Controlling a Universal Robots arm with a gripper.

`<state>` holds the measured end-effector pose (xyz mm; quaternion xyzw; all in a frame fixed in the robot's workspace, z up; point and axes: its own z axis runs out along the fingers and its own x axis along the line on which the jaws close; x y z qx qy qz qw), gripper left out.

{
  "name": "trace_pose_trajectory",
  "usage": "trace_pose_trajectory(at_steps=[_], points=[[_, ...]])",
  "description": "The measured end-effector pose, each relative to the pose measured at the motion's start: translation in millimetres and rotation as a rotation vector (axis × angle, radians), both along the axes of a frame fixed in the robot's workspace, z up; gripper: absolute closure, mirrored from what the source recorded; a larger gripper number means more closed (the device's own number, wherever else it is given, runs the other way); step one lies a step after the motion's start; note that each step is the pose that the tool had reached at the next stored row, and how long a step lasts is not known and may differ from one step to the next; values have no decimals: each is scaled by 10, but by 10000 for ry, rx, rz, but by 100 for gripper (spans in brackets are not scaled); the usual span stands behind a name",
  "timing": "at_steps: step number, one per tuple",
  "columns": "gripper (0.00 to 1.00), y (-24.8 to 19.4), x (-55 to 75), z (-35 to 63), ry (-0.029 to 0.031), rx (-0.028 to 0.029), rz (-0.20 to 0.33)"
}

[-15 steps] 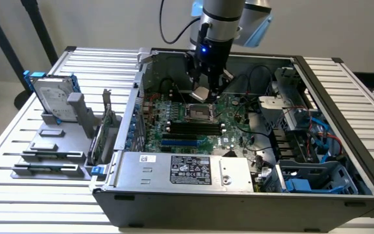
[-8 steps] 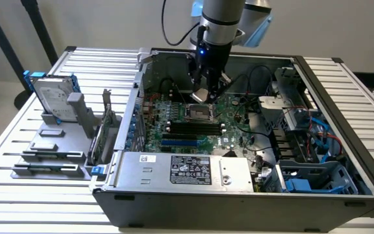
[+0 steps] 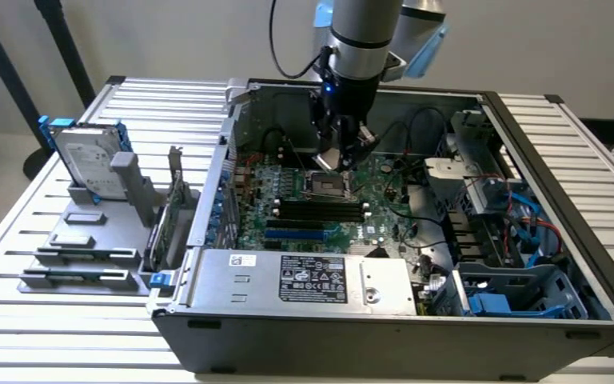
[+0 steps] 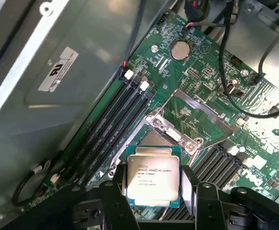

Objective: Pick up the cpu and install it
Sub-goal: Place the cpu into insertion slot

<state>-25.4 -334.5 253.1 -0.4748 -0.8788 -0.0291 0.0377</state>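
My fingers clamp the cpu by two edges — a flat square chip, silver printed lid, thin green rim — hanging just above the open socket.

Your arm is hanging nearly vertical, wrist pointing downward. Your tool is gripping the cpu between its two dark fingers, one pressing on each opposite edge, jaws standing wide, holding it flat with its printed face upward.

Cpu lid print: Intel Xeon.
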Motion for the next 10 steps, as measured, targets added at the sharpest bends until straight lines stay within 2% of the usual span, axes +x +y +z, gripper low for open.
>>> trace_pose_trajectory(at_steps=[10], points=[[45,0,0,-87,23,-1,-1815]])
